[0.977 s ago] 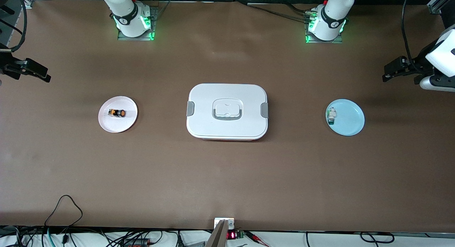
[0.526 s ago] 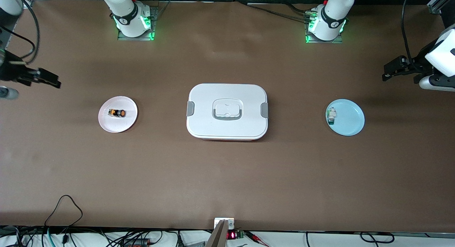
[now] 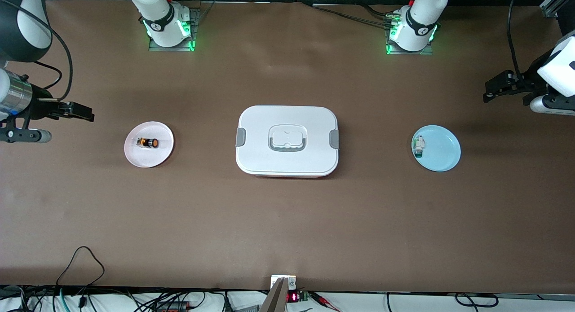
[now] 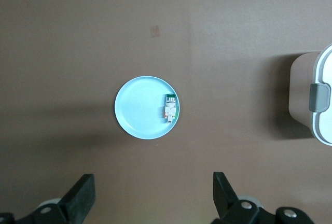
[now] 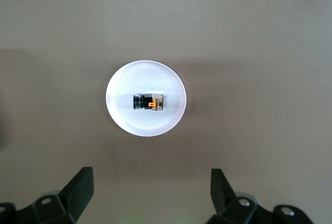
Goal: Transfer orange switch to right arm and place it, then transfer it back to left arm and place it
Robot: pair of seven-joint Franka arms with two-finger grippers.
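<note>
Orange switch (image 3: 148,142) on pink plate (image 3: 134,157), both grippers spread, bodies apparently cut off.

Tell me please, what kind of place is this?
Probably a robotics lab bench. Two arms are bolted to a brown table, loose cables trail along its edge nearest the front camera, and the props are staged: a white box between a pink plate and a blue plate.

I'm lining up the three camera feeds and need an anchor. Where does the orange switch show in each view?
Front view: the orange switch lies on the pink plate, toward the right arm's end of the table.
Right wrist view: on the same plate, mid-picture.
Left wrist view: not in it.
Shared landmark: the pink plate for front and right wrist; the box for front and left wrist.
</note>
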